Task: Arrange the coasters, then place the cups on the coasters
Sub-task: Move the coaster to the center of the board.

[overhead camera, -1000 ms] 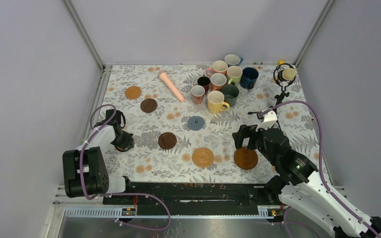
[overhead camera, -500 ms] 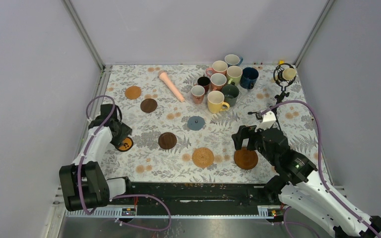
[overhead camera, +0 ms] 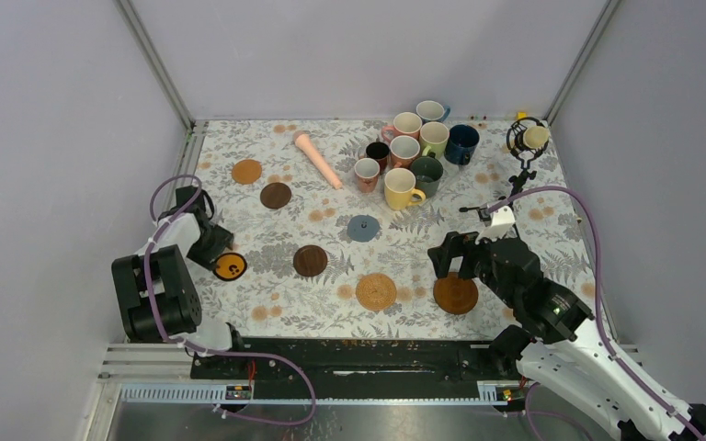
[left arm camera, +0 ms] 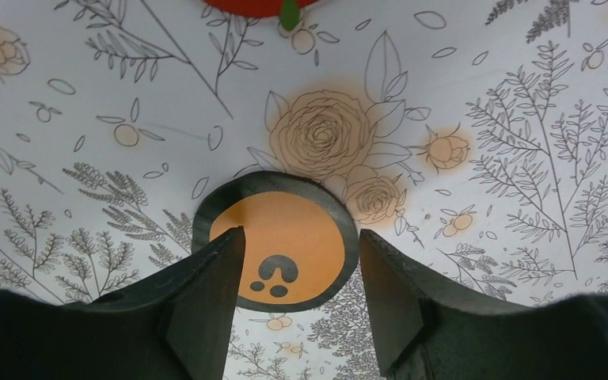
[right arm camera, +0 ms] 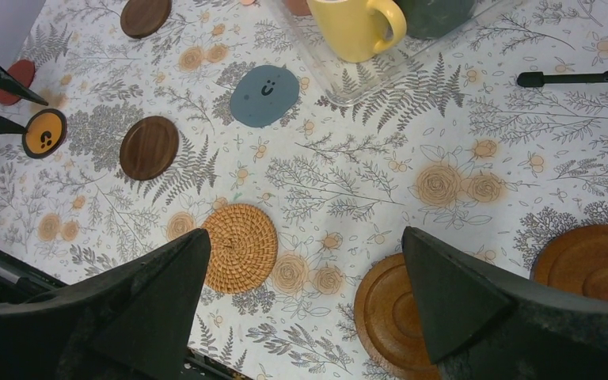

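A black-rimmed orange coaster (left arm camera: 277,241) lies flat on the flowered cloth, and my left gripper (left arm camera: 298,233) hangs open just above it, gripping nothing. From above, that coaster (overhead camera: 230,266) sits at the near left beside the left gripper (overhead camera: 215,249). Other coasters are spread out: orange wood (overhead camera: 246,171), dark brown (overhead camera: 276,195), grey-blue (overhead camera: 362,228), dark brown (overhead camera: 310,260), tan woven (overhead camera: 376,291) and brown wood (overhead camera: 456,294). My right gripper (right arm camera: 305,237) is wide open and empty above the woven coaster (right arm camera: 240,247) and the wooden one (right arm camera: 392,313). The cups (overhead camera: 414,152) stand clustered at the back.
A pink tapered stick (overhead camera: 317,158) lies left of the cups. A black tripod microphone (overhead camera: 526,140) stands at the back right. A red disc (right arm camera: 16,77) lies by the left arm. Another wooden disc (right arm camera: 594,261) sits at the right of the right wrist view.
The left gripper has opened and let go of the black-rimmed orange coaster, which now lies on the cloth. The left arm moved a little to the left and toward the back of the table. The right arm barely moved.
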